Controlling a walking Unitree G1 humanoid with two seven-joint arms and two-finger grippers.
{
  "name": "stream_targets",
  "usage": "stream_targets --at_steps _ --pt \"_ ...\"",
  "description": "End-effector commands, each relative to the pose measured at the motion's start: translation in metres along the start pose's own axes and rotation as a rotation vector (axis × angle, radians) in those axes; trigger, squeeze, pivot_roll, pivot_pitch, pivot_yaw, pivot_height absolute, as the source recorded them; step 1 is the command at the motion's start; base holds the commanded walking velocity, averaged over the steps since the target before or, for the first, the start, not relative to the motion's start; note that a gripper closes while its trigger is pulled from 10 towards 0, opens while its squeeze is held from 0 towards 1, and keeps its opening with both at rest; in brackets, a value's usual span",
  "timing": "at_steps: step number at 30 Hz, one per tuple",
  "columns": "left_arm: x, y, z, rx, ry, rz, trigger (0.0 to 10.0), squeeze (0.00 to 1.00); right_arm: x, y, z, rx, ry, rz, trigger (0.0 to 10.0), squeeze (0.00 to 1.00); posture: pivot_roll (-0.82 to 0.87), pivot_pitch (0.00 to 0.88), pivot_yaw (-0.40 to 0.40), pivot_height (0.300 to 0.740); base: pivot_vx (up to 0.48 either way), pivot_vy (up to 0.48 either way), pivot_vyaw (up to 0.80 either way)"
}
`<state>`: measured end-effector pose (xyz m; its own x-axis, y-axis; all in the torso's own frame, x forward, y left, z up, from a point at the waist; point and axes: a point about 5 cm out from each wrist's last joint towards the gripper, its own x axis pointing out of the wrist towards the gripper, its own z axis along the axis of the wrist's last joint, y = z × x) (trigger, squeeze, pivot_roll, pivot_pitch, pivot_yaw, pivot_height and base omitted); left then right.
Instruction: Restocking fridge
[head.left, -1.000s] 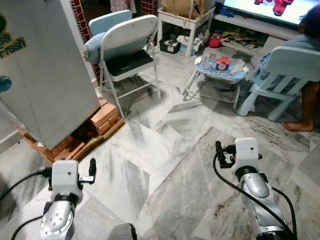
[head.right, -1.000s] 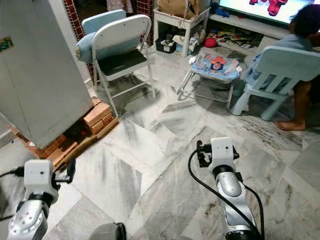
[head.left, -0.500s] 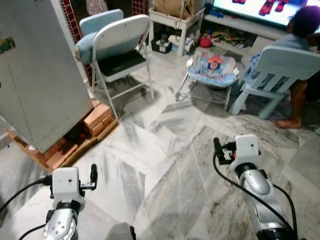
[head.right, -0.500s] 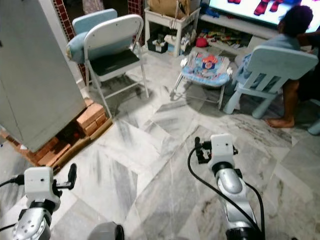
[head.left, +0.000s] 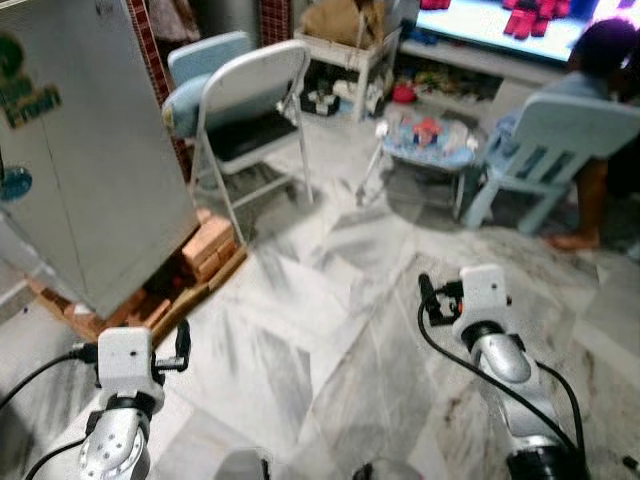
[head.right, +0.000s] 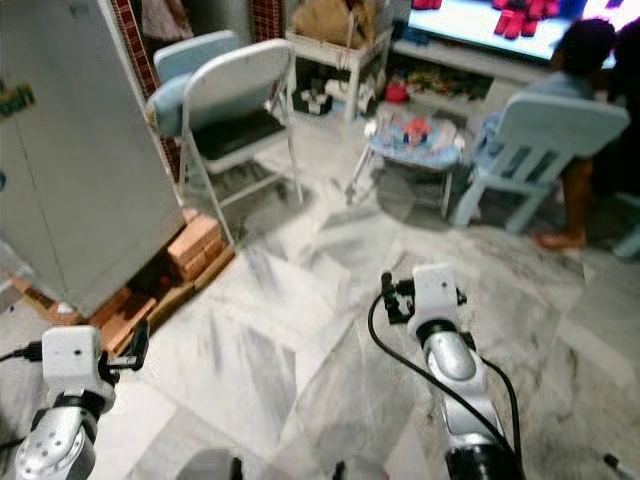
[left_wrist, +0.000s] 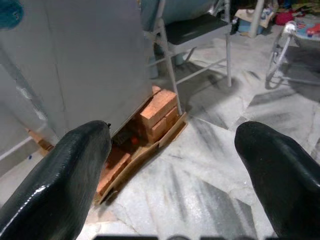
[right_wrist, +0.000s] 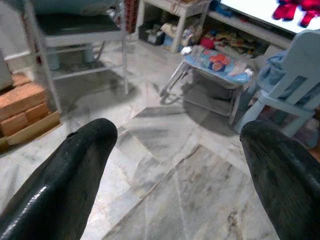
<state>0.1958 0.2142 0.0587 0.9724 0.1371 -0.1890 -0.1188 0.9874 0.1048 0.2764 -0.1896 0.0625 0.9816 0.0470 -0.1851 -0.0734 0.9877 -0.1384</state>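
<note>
The grey fridge (head.left: 90, 170) stands at the left, raised on red bricks (head.left: 205, 245) and a board; its side shows as a wall of grey (left_wrist: 75, 55) in the left wrist view. My left gripper (head.left: 183, 345) is held low at the left, a short way from the brick base, open (left_wrist: 172, 137) with nothing between its fingers. Over the marble floor (head.left: 320, 300) at the right, my right gripper (head.left: 425, 295) is also open (right_wrist: 177, 131) and empty. No goods for the fridge are in view.
A white folding chair (head.left: 245, 110) with a blue cushion stands beside the fridge. Farther off are a baby bouncer (head.left: 430, 135), a white shelf unit (head.left: 350, 50), and a person (head.left: 605, 90) seated on a pale blue plastic chair (head.left: 545, 135) before a screen.
The whole picture has shifted and blurred, so the camera moved; the fridge looks about the same size at the left. Both arms keep their pose, grippers still open.
</note>
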Motion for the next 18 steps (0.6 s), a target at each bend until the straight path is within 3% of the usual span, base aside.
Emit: stream_targets --at_steps 1,6,13,18 --pt "-0.0033 0.002 -0.0043 -0.004 0.018 0.003 10.0 0.0 0.0036 0.0075 0.0063 0.005 -0.023 0.029 10.0 0.0 0.07 0.093 -0.035 0.74 0.0 0.48 0.0" --pt "-0.0011 -0.0008 -0.002 0.001 0.002 -0.001 10.0 0.0 0.0046 0.0067 0.0057 0.005 -0.02 0.034 10.0 0.0 0.07 0.091 -0.043 0.74 0.0 0.48 0.0" --pt "-0.0012 0.0028 -0.0035 0.01 0.001 0.018 10.0 0.0 0.0055 0.0072 0.0056 0.0 -0.02 0.037 10.0 0.0 0.07 0.089 -0.045 0.74 0.0 0.48 -0.54" --pt "-0.002 0.0057 -0.0043 0.007 0.0 0.034 10.0 0.0 0.0052 0.0076 0.0054 -0.003 -0.021 0.04 10.0 0.0 0.06 0.09 -0.044 0.74 0.0 0.48 0.0"
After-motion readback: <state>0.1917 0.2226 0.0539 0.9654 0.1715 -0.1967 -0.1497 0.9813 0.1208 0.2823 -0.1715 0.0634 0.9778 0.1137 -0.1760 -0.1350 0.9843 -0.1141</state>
